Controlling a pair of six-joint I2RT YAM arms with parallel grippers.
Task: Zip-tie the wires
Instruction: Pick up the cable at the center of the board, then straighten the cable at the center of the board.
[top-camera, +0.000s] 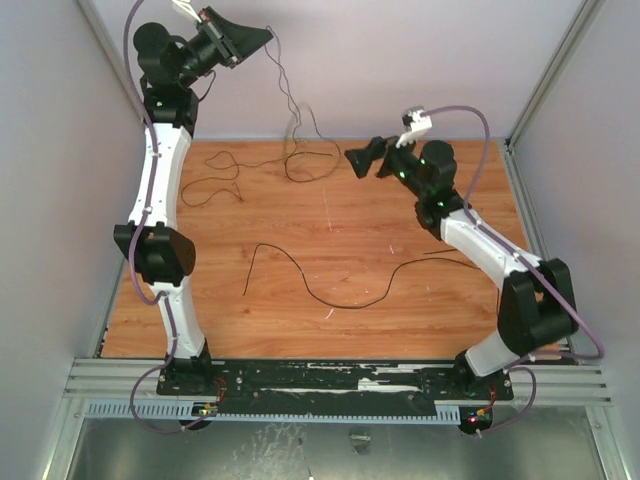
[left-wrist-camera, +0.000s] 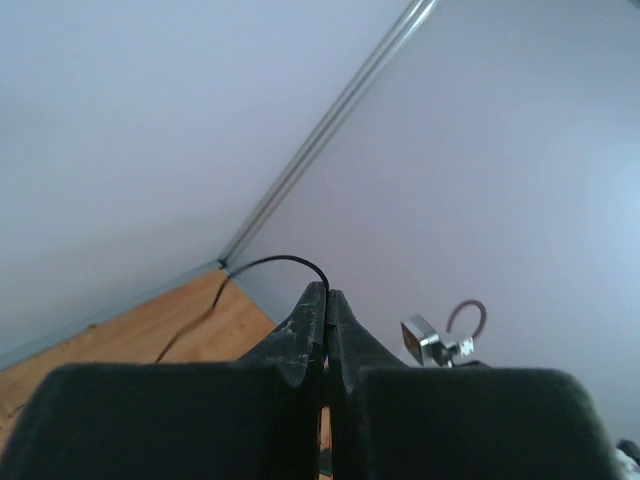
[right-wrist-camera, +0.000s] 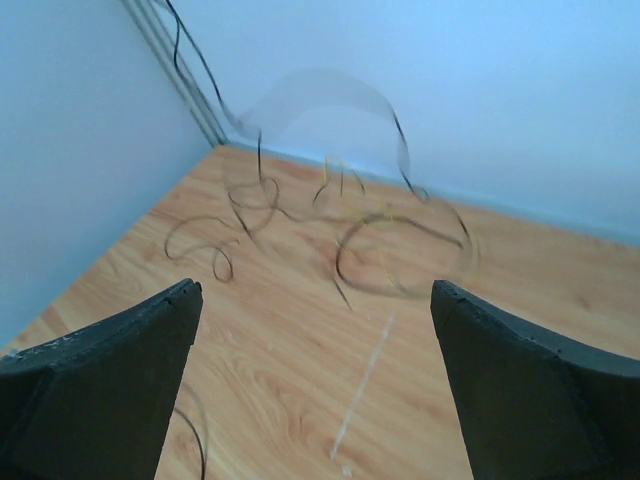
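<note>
**A:** So, where do the wires (top-camera: 305, 165) lie?

**B:** Mostly at the far side of the table (top-camera: 250, 330), as a thin dark tangle of floppy loops close to the back wall (top-camera: 400, 70). One strand rises from the tangle up to the left gripper (top-camera: 266, 38).

**A:** And that gripper has hold of it?

**B:** Yes. In the left wrist view the left gripper (left-wrist-camera: 327, 298) has its two fingers pressed together, with a strand of the wires (left-wrist-camera: 285, 259) pinched between the tips. The strand curls out over the top and drops away to the left toward the wood. From above, that arm is raised high over the far left corner, well off the table.

**A:** What about the right side?

**B:** The right gripper (top-camera: 352, 160) hovers just to the right of the tangle, pointing at it, touching nothing that I can see. In its own wrist view the right gripper (right-wrist-camera: 315, 288) has its fingers spread wide. The wires (right-wrist-camera: 390, 245) lie on the wood ahead, framed between them, and some loops there are blurred.

**A:** Anything else on the table?

**B:** A separate long strand (top-camera: 330, 300) lies in a shallow wave across the middle, nearer the arm bases. It is well apart from the tangle and from both grippers.
</note>
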